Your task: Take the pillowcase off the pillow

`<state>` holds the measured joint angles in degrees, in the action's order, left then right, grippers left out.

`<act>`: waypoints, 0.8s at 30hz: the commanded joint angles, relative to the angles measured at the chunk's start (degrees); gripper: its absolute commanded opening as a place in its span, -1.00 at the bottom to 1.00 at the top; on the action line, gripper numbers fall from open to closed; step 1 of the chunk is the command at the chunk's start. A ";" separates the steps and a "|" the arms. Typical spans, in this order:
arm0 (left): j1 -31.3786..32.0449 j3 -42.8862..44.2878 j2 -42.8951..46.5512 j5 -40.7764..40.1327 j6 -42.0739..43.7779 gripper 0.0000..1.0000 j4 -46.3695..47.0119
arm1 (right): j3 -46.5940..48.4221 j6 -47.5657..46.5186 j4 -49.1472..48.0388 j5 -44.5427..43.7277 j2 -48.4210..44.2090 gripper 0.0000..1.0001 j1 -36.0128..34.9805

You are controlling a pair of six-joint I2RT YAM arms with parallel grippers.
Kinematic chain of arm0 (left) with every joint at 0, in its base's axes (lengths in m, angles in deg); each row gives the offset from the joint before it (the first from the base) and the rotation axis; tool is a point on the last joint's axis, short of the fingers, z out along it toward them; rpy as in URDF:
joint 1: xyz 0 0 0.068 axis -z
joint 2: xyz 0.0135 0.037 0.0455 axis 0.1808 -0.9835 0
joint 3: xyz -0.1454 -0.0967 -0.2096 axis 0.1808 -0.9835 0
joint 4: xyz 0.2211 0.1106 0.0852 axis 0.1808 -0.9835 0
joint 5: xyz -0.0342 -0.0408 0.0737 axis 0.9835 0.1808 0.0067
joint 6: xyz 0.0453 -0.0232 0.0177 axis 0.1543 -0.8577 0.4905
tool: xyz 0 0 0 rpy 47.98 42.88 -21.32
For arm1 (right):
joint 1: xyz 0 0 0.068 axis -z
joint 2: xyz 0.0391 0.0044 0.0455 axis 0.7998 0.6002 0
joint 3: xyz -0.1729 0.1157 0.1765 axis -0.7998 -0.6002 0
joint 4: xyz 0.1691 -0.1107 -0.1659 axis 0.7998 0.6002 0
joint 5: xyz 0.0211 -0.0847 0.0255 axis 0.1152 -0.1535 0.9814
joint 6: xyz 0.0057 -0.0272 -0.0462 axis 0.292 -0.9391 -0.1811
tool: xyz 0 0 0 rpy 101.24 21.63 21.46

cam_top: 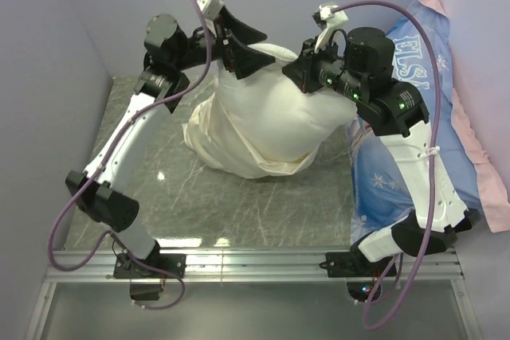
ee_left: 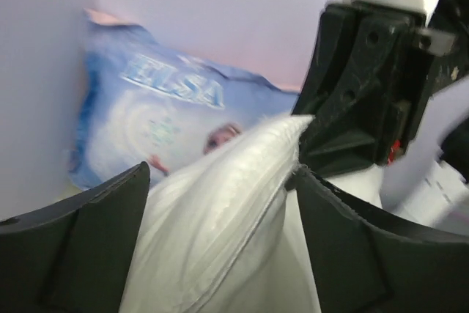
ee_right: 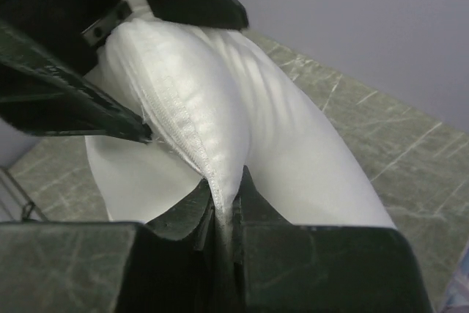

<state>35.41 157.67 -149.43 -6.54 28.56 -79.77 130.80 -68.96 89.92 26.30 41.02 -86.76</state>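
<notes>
The white pillow [cam_top: 275, 113] stands lifted on the marble table, its top edge between both grippers. The cream pillowcase [cam_top: 209, 142] hangs bunched around its lower left part. My right gripper [ee_right: 227, 190] is shut on the pillow's [ee_right: 220, 100] stitched seam at a top corner; from above, the right gripper [cam_top: 298, 67] sits at the pillow's upper right. My left gripper [ee_left: 220, 174] is open, its jaws wide on either side of the pillow's [ee_left: 220, 210] top edge. In the top view the left gripper [cam_top: 239, 64] is at the pillow's upper left, close to the right one.
A blue "ELSA" printed pillow [cam_top: 414, 61] with a pink edge leans against the right wall, partly under the right arm. Grey walls close in the table [cam_top: 239, 212] at the back and left. A metal rail [cam_top: 255, 260] runs along the near edge.
</notes>
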 commanded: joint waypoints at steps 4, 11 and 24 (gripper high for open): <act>-5.11 -18.77 17.65 -30.67 -5.83 0.78 11.07 | 3.95 8.00 -1.70 -0.71 -1.07 -1.00 10.78; -13.65 -45.93 30.43 -46.34 -18.43 0.89 15.67 | 1.06 10.99 -6.09 7.11 -0.01 -1.00 22.21; -21.65 -71.97 11.73 -41.88 -37.59 0.93 43.24 | -4.40 13.71 -11.11 15.39 -0.28 -1.00 33.38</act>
<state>13.58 86.37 -134.81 -52.85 -3.72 -51.29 125.84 -56.21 80.69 39.26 40.91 -55.07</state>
